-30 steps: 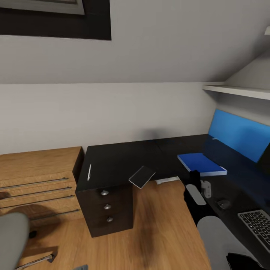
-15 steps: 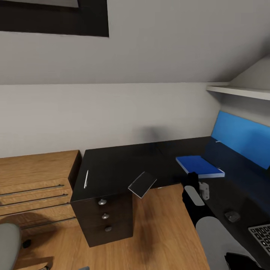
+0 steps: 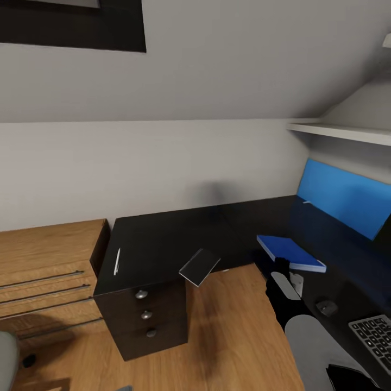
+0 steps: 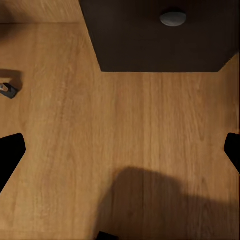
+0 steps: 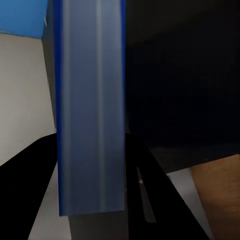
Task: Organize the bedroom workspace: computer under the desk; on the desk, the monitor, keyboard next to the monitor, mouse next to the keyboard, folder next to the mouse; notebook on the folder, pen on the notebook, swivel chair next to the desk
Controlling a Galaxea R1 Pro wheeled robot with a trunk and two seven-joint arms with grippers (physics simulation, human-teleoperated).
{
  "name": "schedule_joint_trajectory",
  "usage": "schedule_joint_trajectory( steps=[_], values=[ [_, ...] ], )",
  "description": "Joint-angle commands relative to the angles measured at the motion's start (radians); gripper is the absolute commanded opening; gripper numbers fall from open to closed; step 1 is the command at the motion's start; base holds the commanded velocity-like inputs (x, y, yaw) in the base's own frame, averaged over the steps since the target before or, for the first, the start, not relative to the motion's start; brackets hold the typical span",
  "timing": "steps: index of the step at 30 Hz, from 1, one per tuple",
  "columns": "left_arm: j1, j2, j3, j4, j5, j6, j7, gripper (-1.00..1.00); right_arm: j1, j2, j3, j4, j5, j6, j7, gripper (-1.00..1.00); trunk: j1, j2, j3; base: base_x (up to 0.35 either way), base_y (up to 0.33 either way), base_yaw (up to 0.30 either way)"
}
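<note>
The blue folder (image 3: 290,252) lies on the right wing of the black desk (image 3: 163,239). My right gripper (image 3: 282,267) is at its near end. In the right wrist view the black fingers (image 5: 150,190) press both sides of the folder (image 5: 90,100), so the right gripper (image 5: 90,145) is shut on it. The grey notebook (image 3: 200,266) sits tilted, overhanging the desk's inner edge. A white pen (image 3: 116,262) lies at the desk's left end. The mouse (image 3: 326,307) and keyboard (image 3: 374,336) are on the desk at the right. My left gripper (image 4: 120,160) hangs open over the wood floor.
A black drawer unit (image 3: 146,315) with round knobs stands under the desk's left end, next to a light-wood cabinet (image 3: 43,260). A blue panel (image 3: 347,198) leans at the wall under a white shelf (image 3: 336,130). The swivel chair's grey seat (image 3: 5,358) shows at bottom left.
The whole head view has shifted, so the camera moved; the chair seat has slid almost out at the left. The right gripper stays at the folder's near end.
</note>
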Motion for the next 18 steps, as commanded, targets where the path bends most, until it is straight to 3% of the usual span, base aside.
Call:
schedule_joint_trajectory(
  steps=[1, 14, 18],
  values=[
    [0.000, -0.003, -0.008, 0.000, 0.010, -0.004, 0.008, 1.00, -0.001, 0.001, -0.002, -0.001, -0.007, -0.002, -0.001, -1.00, 0.000, -0.001, -0.002, 0.000, 0.000, -0.181],
    [0.000, -0.006, -0.009, 0.000, 0.010, -0.004, 0.008, 1.00, -0.001, 0.001, -0.003, -0.006, -0.008, 0.001, 0.002, -1.00, 0.000, -0.001, -0.002, 0.000, 0.000, -0.016],
    [0.000, -0.007, -0.009, 0.000, 0.010, -0.004, 0.008, 1.00, -0.001, 0.002, -0.003, -0.004, -0.007, -0.002, 0.064, -1.00, 0.000, -0.001, -0.002, 0.000, 0.000, 0.000]
  ],
)
